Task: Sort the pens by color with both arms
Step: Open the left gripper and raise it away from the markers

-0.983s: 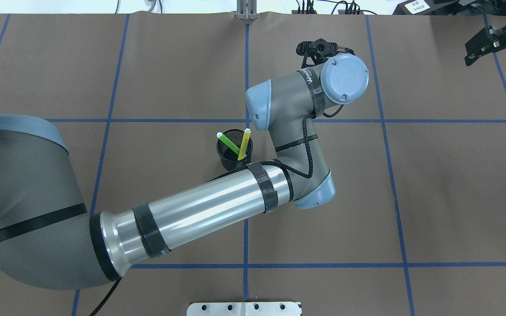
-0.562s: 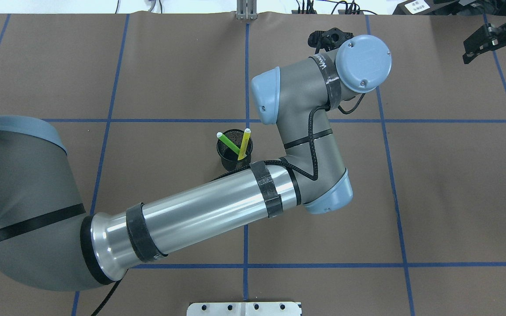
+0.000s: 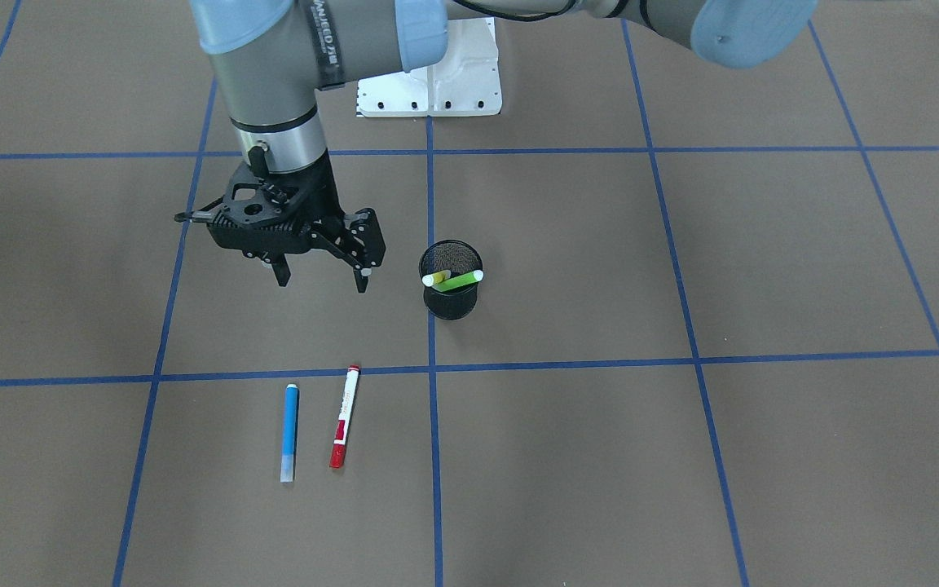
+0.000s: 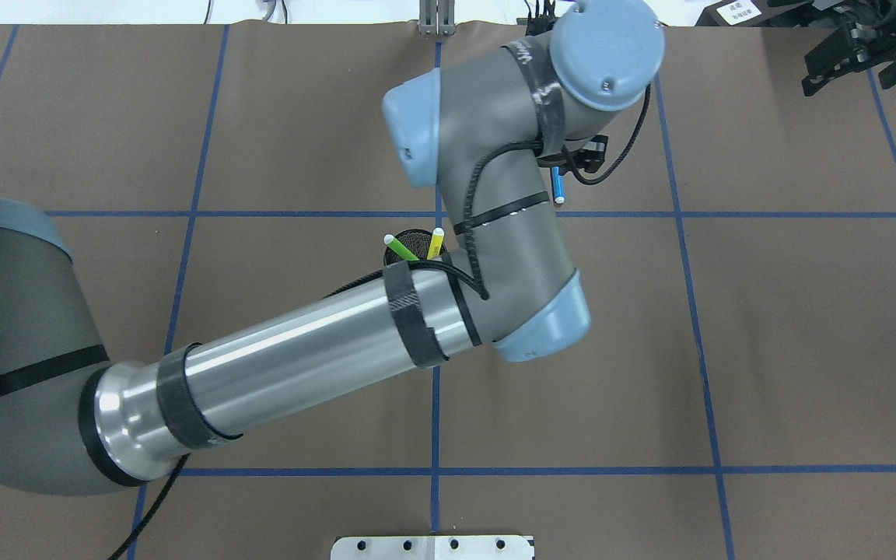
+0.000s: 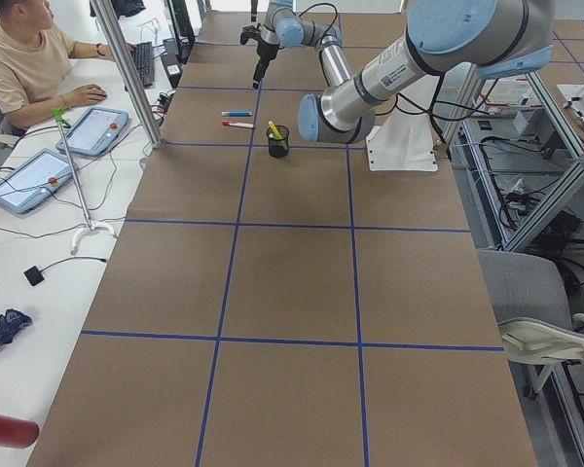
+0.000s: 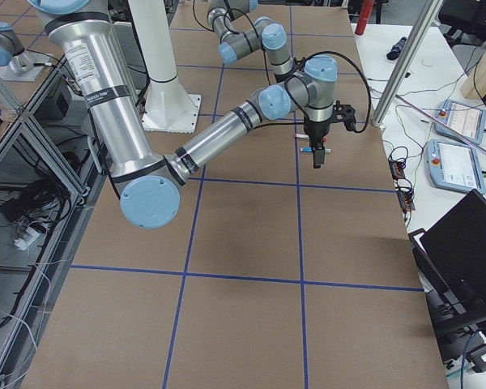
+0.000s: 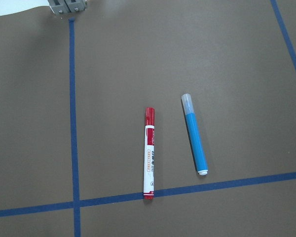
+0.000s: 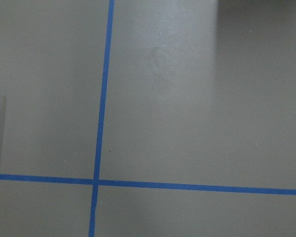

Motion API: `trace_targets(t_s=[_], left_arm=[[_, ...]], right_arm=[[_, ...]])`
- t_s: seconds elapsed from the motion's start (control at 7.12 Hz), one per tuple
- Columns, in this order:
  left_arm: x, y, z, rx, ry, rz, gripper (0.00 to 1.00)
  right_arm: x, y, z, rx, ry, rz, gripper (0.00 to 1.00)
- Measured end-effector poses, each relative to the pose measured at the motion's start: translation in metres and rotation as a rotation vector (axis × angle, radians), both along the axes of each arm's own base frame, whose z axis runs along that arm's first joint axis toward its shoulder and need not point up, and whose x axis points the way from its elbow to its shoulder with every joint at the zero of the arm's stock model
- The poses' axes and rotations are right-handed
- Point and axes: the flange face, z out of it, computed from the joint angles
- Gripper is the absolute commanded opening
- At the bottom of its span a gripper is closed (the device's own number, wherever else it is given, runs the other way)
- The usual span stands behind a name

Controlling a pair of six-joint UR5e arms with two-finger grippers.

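Starting from the robot's side and working outward. The white base plate (image 4: 432,547) is sitting nearest. The left arm (image 4: 292,373) is coming in from the near left and reaching across the middle of the brown table (image 3: 681,456) with its blue tape grid.

Just past the forearm, a black mesh cup (image 3: 451,306) is standing upright by the centre line. The light green highlighter (image 3: 463,281) and the yellow highlighter (image 3: 435,280) are both leaning inside it, tops poking out over the rim.

Further out and right of the cup, the left gripper (image 3: 322,284) is hanging in the air pointing down. Its fingers are spread apart and gripping nothing.

The other two pens are lying flat on the table in that same patch, side by side, close but not touching, caps pointing far. The white-barrelled red marker (image 3: 344,417) is lying on the left with its near end touching a tape line. The blue highlighter (image 3: 290,432) is lying on the right.

Way off at the far right, the right gripper (image 4: 846,74) is hovering well apart from everything. Its fingers are looking spread and empty, and its wrist camera is only catching the blue highlighter's capped end at the frame edge.
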Motion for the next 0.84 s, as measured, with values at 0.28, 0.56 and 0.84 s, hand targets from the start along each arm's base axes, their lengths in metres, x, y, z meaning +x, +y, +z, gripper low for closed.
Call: trace_targets(t_s=[0.28, 0.56, 0.84], left_arm=[[-0.059, -0.011, 0.035, 0.053, -0.024, 0.069, 1.0], [-0.11, -0.011, 0.071, 0.113, -0.074, 0.133, 1.0], [-0.154, -0.008, 0.114, 0.19, -0.12, 0.186, 1.0]], right_arm=[[-0.026, 0.002, -0.024, 0.1, -0.046, -0.031, 1.0], [-0.059, 0.011, -0.042, 0.098, -0.085, -0.031, 0.98], [-0.103, 0.025, -0.077, 0.049, -0.134, 0.008, 0.98]])
